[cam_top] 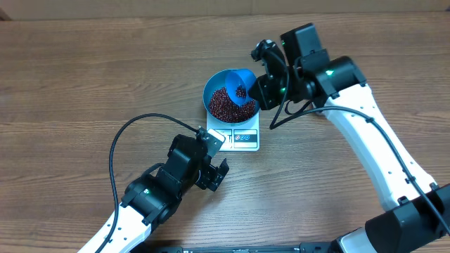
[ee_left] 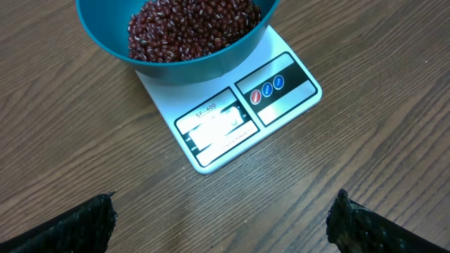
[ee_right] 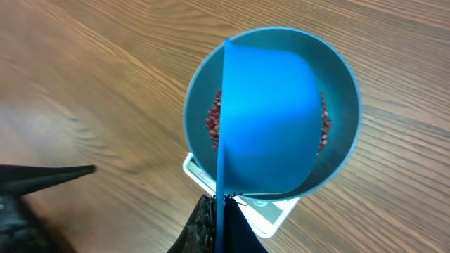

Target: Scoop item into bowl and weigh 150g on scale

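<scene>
The blue bowl [cam_top: 209, 96] stands on the white scale [cam_top: 244, 138], holding a heap of dark red beans [cam_top: 223, 105]. My right gripper [cam_top: 261, 88] is shut on the handle of a small blue scoop [cam_top: 242, 79] held over the bowl's right side. In the right wrist view the scoop [ee_right: 271, 119] covers most of the bowl [ee_right: 346, 140], with beans [ee_right: 213, 123] showing at the edges. My left gripper [cam_top: 214, 172] stands open and empty in front of the scale, to its left. In the left wrist view the display of the scale [ee_left: 218, 126] faces that gripper [ee_left: 221, 221].
A black cable [cam_top: 119, 140] loops over the wooden table to the left of my left arm. The right arm's white links run to the bottom right corner.
</scene>
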